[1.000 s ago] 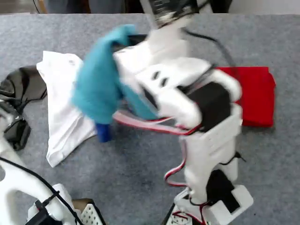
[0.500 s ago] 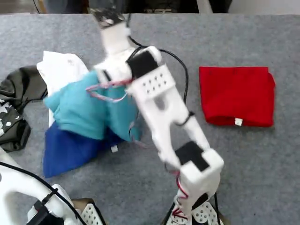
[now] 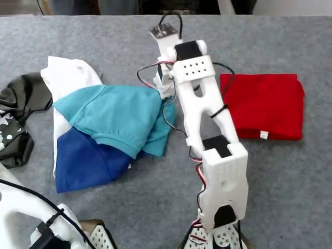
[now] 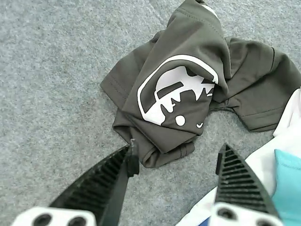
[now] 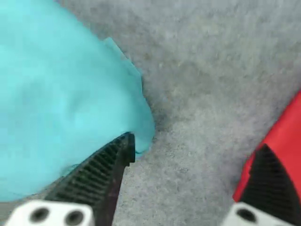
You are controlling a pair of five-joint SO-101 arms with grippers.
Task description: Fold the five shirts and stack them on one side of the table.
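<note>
A teal shirt (image 3: pixel 114 116) lies spread over a blue shirt (image 3: pixel 85 163) and a white shirt (image 3: pixel 65 78) at the left centre of the table. A folded red shirt (image 3: pixel 264 106) lies at the right. A dark grey shirt (image 4: pixel 188 89) with a white graphic is crumpled at the far left edge. My right gripper (image 5: pixel 194 148) is open just above the table, between the teal shirt's edge (image 5: pixel 56 94) and the red shirt (image 5: pixel 282 136), holding nothing. My left gripper (image 4: pixel 178 153) hangs open above the dark grey shirt. The right arm (image 3: pixel 199 98) reaches up the middle.
The grey felt table (image 3: pixel 290 187) has free room at the front right and along the back. The left arm's white base (image 3: pixel 21 207) stands at the front left corner. Cables (image 3: pixel 150 75) loop beside the right arm's wrist.
The right arm swung the raised teal shirt down and left, spread it on the table with the blue one under it, and let go. The arm now stretches away over the table.
</note>
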